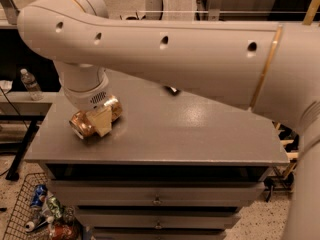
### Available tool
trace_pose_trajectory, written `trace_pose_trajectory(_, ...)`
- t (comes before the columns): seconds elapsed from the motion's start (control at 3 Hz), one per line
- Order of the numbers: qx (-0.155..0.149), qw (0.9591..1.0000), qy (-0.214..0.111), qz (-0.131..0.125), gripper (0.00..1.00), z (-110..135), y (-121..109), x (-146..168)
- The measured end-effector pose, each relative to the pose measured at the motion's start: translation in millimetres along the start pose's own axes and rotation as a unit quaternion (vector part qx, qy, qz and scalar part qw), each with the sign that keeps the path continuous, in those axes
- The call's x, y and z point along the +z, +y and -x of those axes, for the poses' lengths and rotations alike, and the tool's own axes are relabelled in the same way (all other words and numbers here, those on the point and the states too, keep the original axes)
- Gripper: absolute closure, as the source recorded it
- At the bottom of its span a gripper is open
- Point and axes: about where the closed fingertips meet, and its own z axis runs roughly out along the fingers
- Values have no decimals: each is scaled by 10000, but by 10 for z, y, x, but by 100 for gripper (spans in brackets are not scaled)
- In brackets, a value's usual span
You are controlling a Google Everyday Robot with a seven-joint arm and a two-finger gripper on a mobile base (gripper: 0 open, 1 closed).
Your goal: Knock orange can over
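Note:
The orange can (85, 124) lies on its side on the grey cabinet top (200, 134), near the front left corner, with its round end facing front-left. My gripper (101, 120) hangs from the big white arm (165, 54) that crosses the view, and it is right at the can, covering its middle. The rest of the can shows on both sides of the gripper.
A small dark object (172, 90) lies on the cabinet top just behind the arm. Drawers (157, 200) run below the top. A wire basket (20, 211) with several cans stands on the floor at the lower left. A water bottle (31, 84) stands on a shelf at left.

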Motion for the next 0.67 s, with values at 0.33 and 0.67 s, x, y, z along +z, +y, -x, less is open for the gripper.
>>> trace_pose_trajectory(0.33, 42, 10000, 5, -13, 0, -17, 16, -12)
trace_pose_trajectory(0.67, 312, 9994, 131, -51, 0, -234, 165, -174)
